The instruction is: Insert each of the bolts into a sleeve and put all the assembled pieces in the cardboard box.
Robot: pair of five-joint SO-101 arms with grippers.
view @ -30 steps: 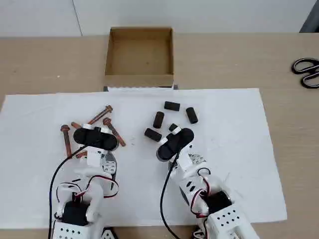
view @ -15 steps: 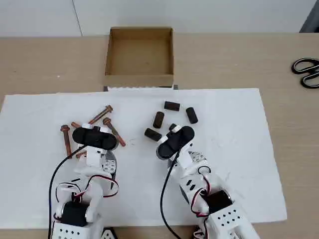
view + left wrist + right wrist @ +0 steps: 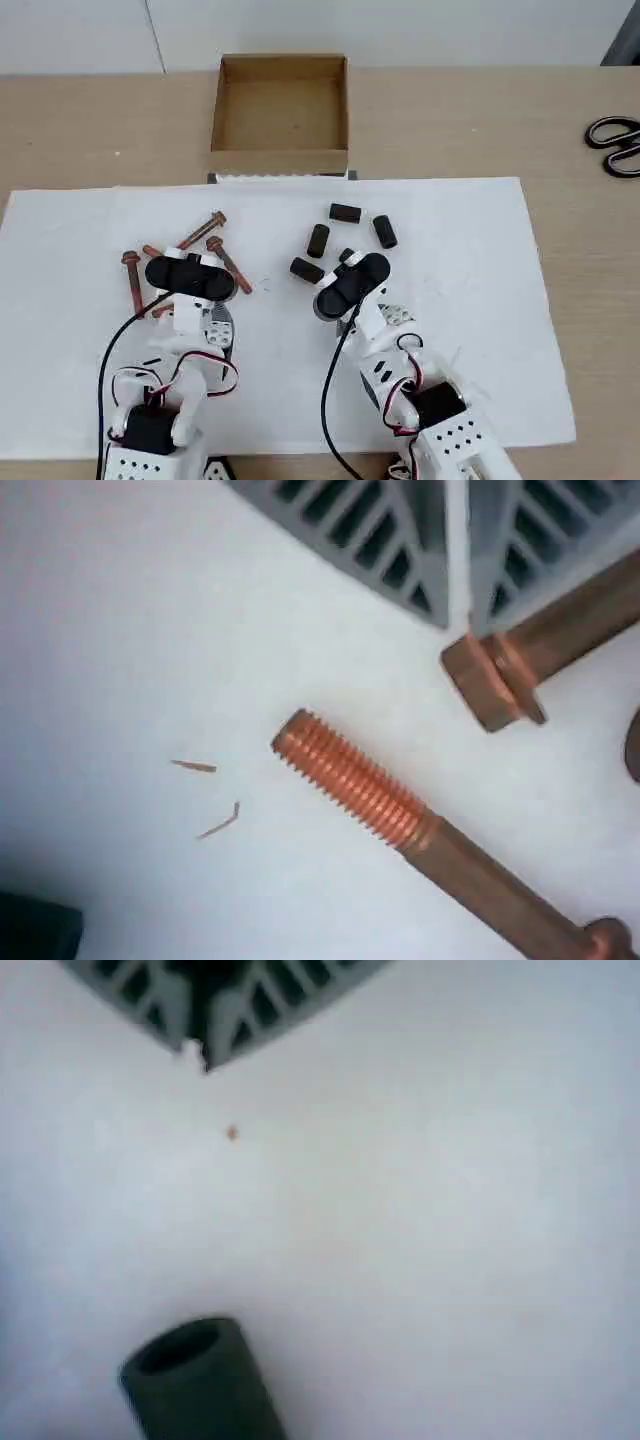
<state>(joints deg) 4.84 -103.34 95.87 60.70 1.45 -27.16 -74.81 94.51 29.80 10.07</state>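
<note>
Those bolts [image 3: 203, 229] look like solid metal to me: stiff, hefty for their size, and round enough to roll. I'd pinch one across the smooth shank, not the threads. The sleeves [image 3: 318, 240] seem light, maybe a bit rubbery, so grab one mid-body.

Looks-wise, the bolts are copper-coloured with flanged heads and threaded ends, and the sleeves are short matte black tubes.

The bolts are piled on the left of the white paper [image 3: 450, 230], with the sleeves scattered to their right and the cardboard box [image 3: 281, 160] on the far side.

The left gripper [image 3: 457, 620] has its jaws almost together and is holding nothing, with a bolt head [image 3: 490, 685] just beside the tips. The right gripper [image 3: 200, 1050] is pinched closed and empty, near a sleeve.
</note>
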